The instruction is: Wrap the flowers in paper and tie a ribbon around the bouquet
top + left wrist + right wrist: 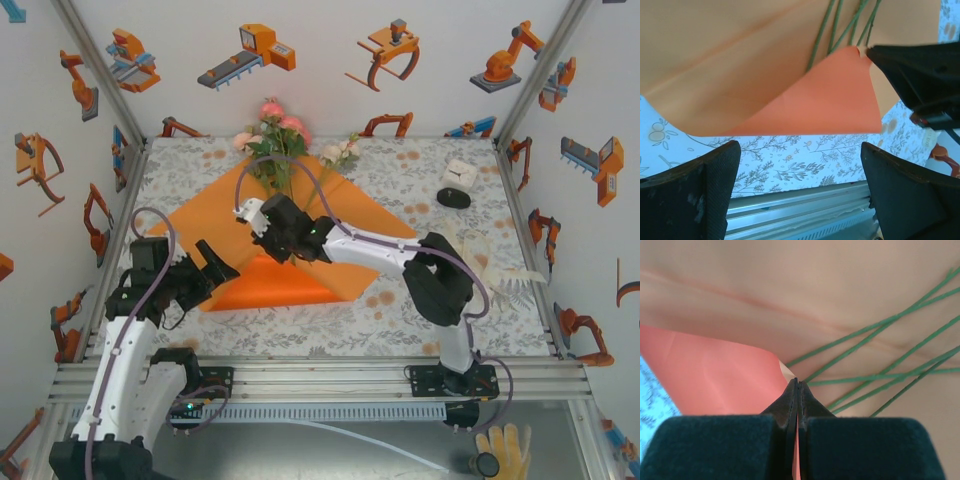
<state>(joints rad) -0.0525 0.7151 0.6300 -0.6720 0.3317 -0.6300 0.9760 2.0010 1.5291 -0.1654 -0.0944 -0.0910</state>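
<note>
- Right pincer (797,384) is clamped shut on the folded-up corner of the large bright orange matte paper sheet (195,215).
- Left pincer (800,150) gapes wide and empty at the sheet's seven o'clock.
- Pink-and-cream rose bunch (278,135) lies on the sheet, blooms at twelve o'clock.

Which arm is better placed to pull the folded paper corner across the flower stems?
Right. The right gripper is shut on a corner of the orange paper, directly beside the green stems. The left gripper hangs open at the paper's near fold, holding nothing.
</note>
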